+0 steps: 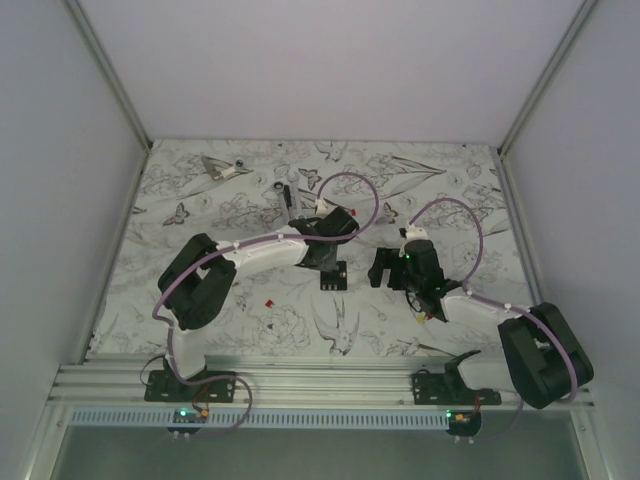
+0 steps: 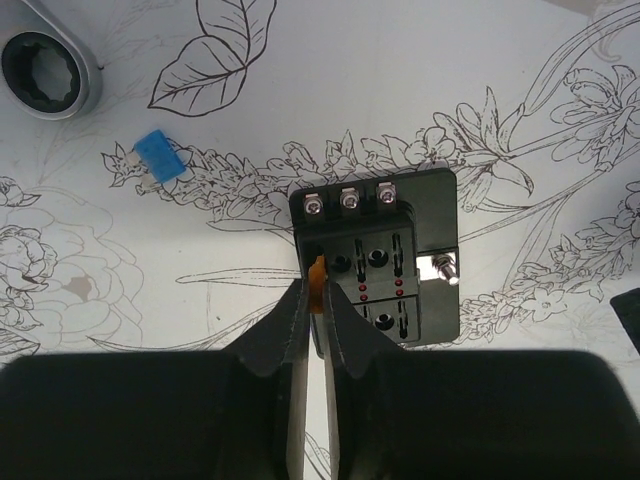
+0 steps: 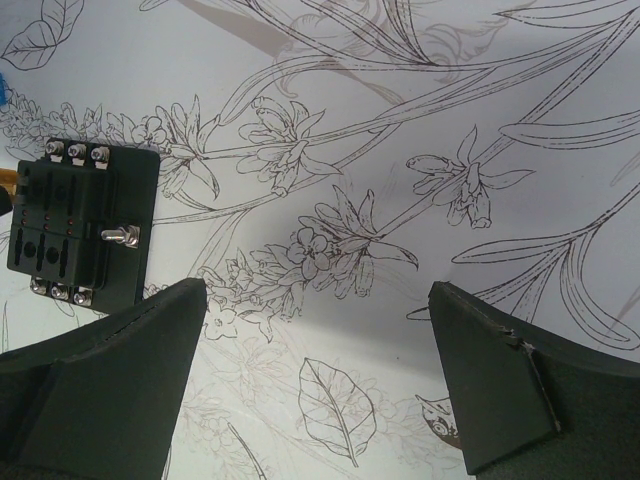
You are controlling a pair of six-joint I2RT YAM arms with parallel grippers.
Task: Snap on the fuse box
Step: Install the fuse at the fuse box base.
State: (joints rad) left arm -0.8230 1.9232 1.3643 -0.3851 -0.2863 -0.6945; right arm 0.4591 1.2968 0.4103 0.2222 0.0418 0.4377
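The fuse box (image 2: 385, 262) is a small black box with three screws along its far edge and a silver stud on its right side. It lies flat on the flower-print table, also seen in the top view as the fuse box (image 1: 333, 277) and in the right wrist view as the fuse box (image 3: 80, 225). My left gripper (image 2: 318, 292) is shut on a small orange fuse (image 2: 318, 272), whose tip is at the box's left slot column. My right gripper (image 3: 318, 292) stands wide open to the right of the box, with only bare table between its fingers.
A blue fuse (image 2: 160, 157) lies loose to the far left of the box, and a ratchet wrench head (image 2: 45, 75) lies beyond it. A red fuse (image 1: 268, 300) sits on the table under the left arm. White walls bound the table.
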